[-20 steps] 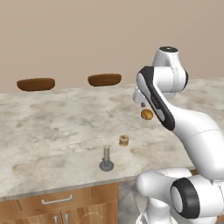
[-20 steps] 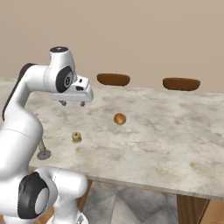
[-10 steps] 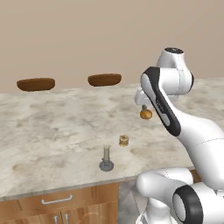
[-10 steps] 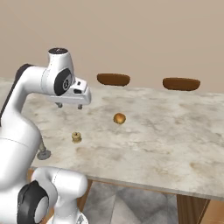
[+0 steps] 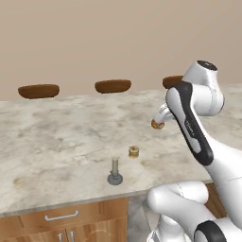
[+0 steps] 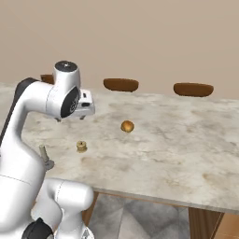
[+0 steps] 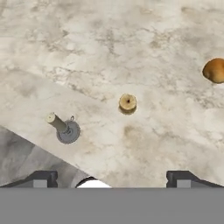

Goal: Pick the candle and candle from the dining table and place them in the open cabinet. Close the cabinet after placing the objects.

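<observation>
Bench (image 5: 56, 137): a long stone top, the biggest thing here. It carries both candles, so the job has not really started.
Arm (image 6: 42, 100): white and bent high over the bench, so the hand camera can look down at everything.
Stools (image 6: 121, 84): brown round seats along the far edge, at 12 o'clock from the candles. Not part of the job.
Jaws (image 7: 111, 177): spread wide and holding nothing. They hang above the bench, well apart from both candles, maybe to choose one.
Tall candle (image 7: 58, 124): a thin stick on a round dark dish (image 5: 115, 179), close to the near edge. The dish keeps it from falling over.
Orange ball (image 6: 127, 126): at about 2 o'clock from the short candle in the hand view. Leave it alone.
Short candle (image 7: 127, 103): a small gold stub, at about 2 o'clock from the tall candle, near it but not touching.
Next: I think the jaws should go down over one candle.
</observation>
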Controlling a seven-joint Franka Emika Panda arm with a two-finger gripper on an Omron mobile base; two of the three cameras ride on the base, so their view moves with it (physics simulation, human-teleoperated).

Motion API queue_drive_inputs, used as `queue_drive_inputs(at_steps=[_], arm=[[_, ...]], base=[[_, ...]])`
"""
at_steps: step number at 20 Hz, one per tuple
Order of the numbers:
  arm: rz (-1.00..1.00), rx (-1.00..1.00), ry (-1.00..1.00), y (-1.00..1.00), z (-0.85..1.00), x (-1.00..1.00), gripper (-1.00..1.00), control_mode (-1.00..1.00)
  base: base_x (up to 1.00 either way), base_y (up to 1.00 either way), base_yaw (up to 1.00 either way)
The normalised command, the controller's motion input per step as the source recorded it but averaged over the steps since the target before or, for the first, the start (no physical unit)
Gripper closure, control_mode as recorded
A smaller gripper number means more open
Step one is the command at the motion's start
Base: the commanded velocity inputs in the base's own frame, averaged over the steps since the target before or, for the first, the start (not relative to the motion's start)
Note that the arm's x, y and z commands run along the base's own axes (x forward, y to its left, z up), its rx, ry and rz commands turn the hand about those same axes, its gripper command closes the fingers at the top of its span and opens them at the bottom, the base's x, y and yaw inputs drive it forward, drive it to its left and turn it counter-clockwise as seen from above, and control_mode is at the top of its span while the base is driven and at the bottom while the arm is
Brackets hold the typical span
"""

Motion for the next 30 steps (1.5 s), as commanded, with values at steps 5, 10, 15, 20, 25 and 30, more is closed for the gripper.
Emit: queue_drive_inputs(at_steps=[5, 10, 15, 20, 25, 30], arm=[[0.39, 0.03, -0.12, 0.01, -0.17, -0.17, -1.00, -1.00], [0.21, 0.04, -0.05, 0.01, -0.19, 0.09, -1.00, -1.00], [0.22, 0.00, -0.09, 0.01, -0.15, 0.00, -1.00, -1.00], [0.39, 0.00, -0.03, 0.07, -0.13, 0.01, -1.00, -1.00], [0.37, 0.01, 0.00, 0.08, -0.19, 0.10, -1.00, -1.00], [0.29, 0.10, 0.04, 0.19, -0.27, 0.05, -1.00, -1.00]], base=[[0.00, 0.00, 0.00], [0.00, 0.00, 0.00], [0.00, 0.00, 0.00], [0.00, 0.00, 0.00], [0.00, 0.00, 0.00], [0.00, 0.00, 0.00]])
